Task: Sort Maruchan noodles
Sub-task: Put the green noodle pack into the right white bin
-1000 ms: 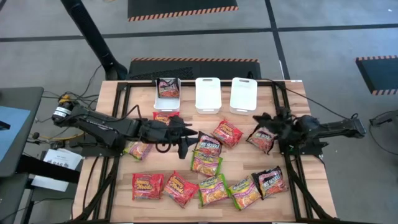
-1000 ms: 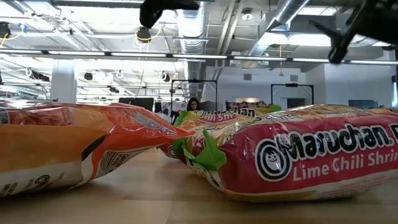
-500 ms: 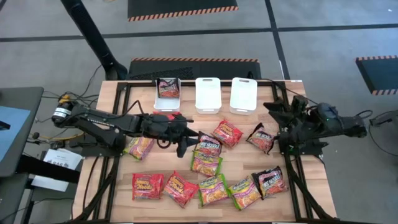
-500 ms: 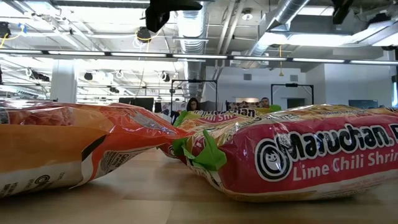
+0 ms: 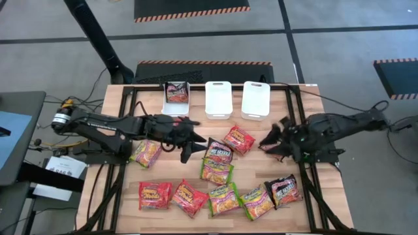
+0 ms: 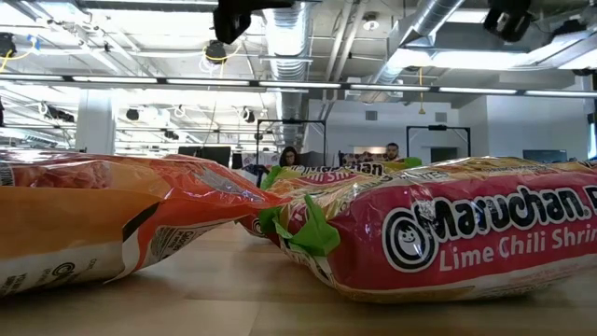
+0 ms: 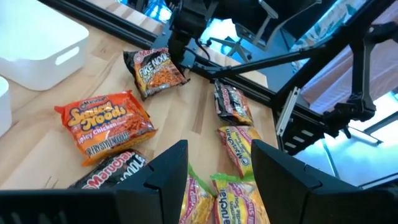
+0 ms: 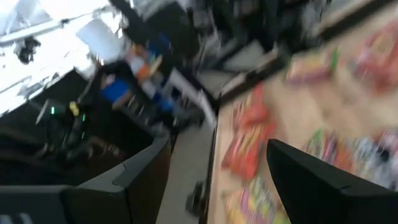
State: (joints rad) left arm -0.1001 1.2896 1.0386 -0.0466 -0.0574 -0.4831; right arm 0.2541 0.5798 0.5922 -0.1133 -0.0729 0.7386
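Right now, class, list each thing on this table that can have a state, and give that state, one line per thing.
Left bin: holds one noodle packet.
Middle bin: empty.
Right bin: empty.
Loose Maruchan packets: lying flat on the table, unsorted.
Black packet: flat, beside the left gripper.
Left gripper: open, holding nothing, above the packets.
Right gripper: open, holding nothing, over a dark packet.

The right wrist view is smeared throughout: the packets (image 8: 249, 134) on the desk (image 8: 292, 106) show only as streaks of red and green, their print unreadable. In the low view, the orange packet (image 6: 103, 219) and the pink packet (image 6: 466, 229) are cut by the picture's edges and hide most of the rest. From above, the right hand (image 5: 271, 140) covers a dark packet (image 5: 279, 145).
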